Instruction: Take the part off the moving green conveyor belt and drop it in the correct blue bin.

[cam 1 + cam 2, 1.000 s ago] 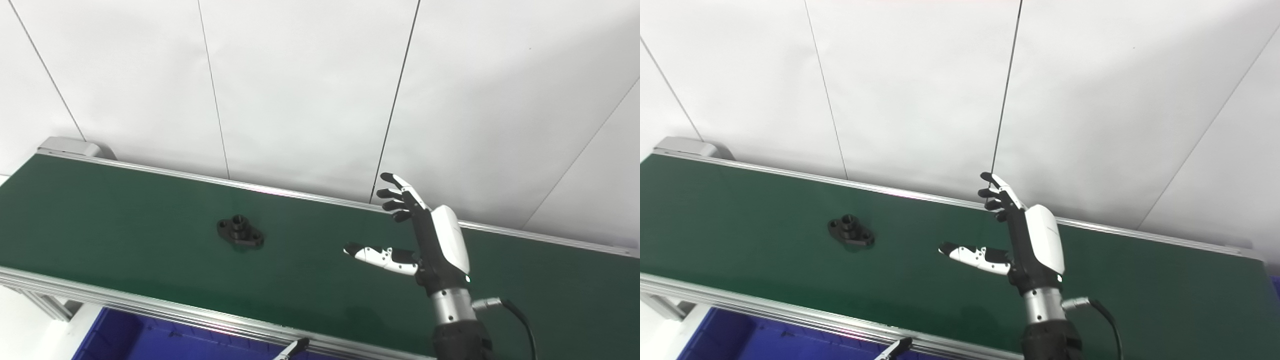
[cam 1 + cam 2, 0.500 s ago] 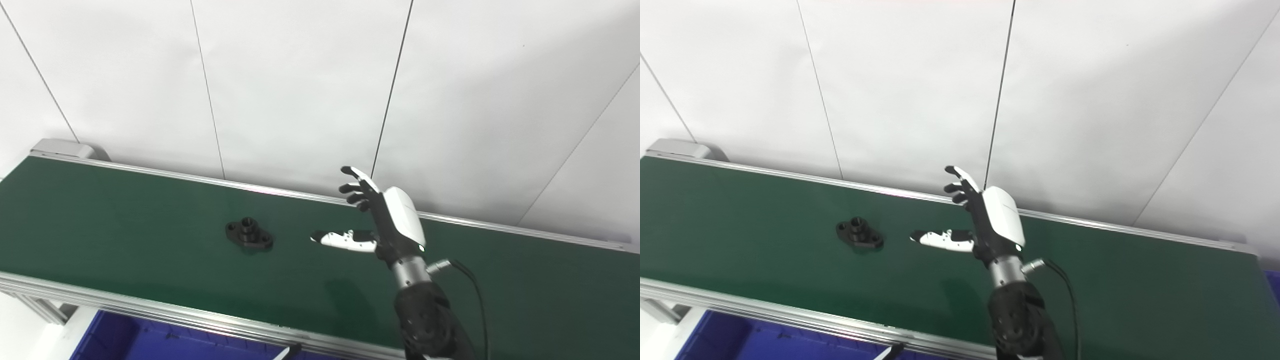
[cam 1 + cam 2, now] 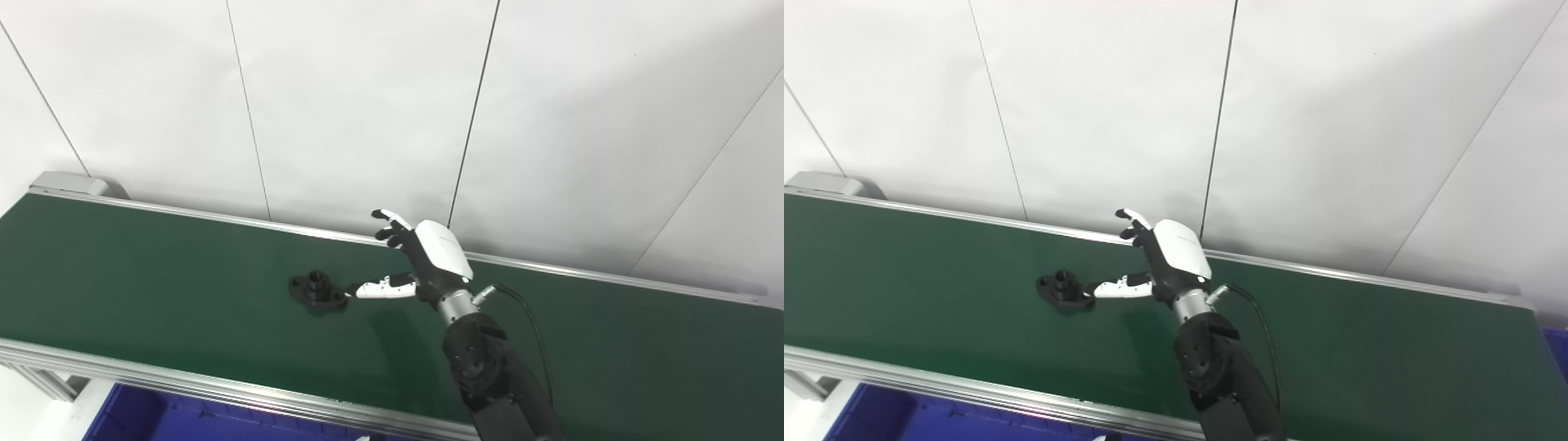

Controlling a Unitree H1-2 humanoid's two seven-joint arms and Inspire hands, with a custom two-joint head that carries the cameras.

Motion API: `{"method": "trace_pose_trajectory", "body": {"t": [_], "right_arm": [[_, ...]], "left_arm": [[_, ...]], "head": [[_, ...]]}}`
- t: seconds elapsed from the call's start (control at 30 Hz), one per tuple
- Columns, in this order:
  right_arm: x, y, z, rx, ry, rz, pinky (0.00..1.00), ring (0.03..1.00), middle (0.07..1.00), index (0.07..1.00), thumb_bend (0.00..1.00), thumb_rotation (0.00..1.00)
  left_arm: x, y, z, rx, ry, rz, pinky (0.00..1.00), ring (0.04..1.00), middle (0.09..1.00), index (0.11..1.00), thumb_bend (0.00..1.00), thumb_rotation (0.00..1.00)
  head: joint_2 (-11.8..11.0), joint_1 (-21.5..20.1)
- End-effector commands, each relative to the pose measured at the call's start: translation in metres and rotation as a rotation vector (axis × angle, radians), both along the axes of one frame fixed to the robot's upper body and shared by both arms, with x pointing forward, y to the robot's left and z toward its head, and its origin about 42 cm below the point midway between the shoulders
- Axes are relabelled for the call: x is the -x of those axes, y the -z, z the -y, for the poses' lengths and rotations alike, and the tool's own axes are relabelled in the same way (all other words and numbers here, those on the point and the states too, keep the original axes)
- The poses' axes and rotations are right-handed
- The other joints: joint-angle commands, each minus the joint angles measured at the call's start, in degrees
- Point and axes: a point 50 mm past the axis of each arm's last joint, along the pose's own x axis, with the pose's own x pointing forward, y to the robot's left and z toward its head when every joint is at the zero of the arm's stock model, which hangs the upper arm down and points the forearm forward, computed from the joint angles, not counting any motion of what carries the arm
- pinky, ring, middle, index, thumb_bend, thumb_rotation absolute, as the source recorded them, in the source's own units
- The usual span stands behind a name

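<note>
Belt [image 3: 153, 288] of dark green fills the middle band of what we see, running from the left edge down and across to the right between silver side rails. At its far left end we make out a grey housing [image 3: 67, 182]. Below the near rail, at the bottom left, a blue bin [image 3: 153, 419] shows part of its floor and one wall.

Moving right, we come to the part [image 3: 318, 292], a black flange lying flat on the belt near the middle of its width. Its base is an elongated plate with a round boss standing upright at the centre and a hole at each end. The long axis runs from upper left to lower right as we view it, at a shallow slant across the belt's run, with the boss opening facing up.

Just beside the part's right end sits the thumb tip of the right hand [image 3: 422, 263]. We cannot be sure whether the thumb touches the plate or stops a hair short. The hand is spread and holds nothing: the thumb reaches leftward low over the belt, while the fingers [image 3: 387, 225] stretch up and left, clear above the part. Its dark forearm climbs from the bottom edge with a black cable [image 3: 533, 318] looping off the wrist.
</note>
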Motion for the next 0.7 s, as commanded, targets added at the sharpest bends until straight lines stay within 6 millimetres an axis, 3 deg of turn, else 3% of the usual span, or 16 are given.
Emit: {"method": "trace_pose_trajectory", "body": {"t": [0.0, 0.37, 0.67], "right_arm": [[-0.008, -0.024, -0.018, -0.008, -0.019, 0.066, 0.69, 0.751, 0.775, 0.873, 0.80, 0.40], [-0.024, -0.012, -0.026, 0.106, -0.035, 0.060, 0.74, 0.816, 0.847, 0.883, 0.82, 0.43], [-0.024, 0.006, -0.025, 0.202, -0.051, 0.032, 0.77, 0.816, 0.844, 0.892, 0.84, 0.43]], "left_arm": [[-0.002, -0.007, 0.000, 0.025, 0.023, 0.045, 0.86, 0.944, 0.995, 0.983, 0.91, 0.61], [-0.003, -0.007, 0.003, 0.024, 0.032, 0.054, 0.85, 0.943, 0.997, 0.988, 0.91, 0.64], [-0.003, -0.008, 0.004, 0.033, 0.035, 0.045, 0.85, 0.945, 0.998, 0.989, 0.92, 0.64]], "head": [[0.1, 0.4], [0.4, 1.6], [0.7, 2.3]]}}
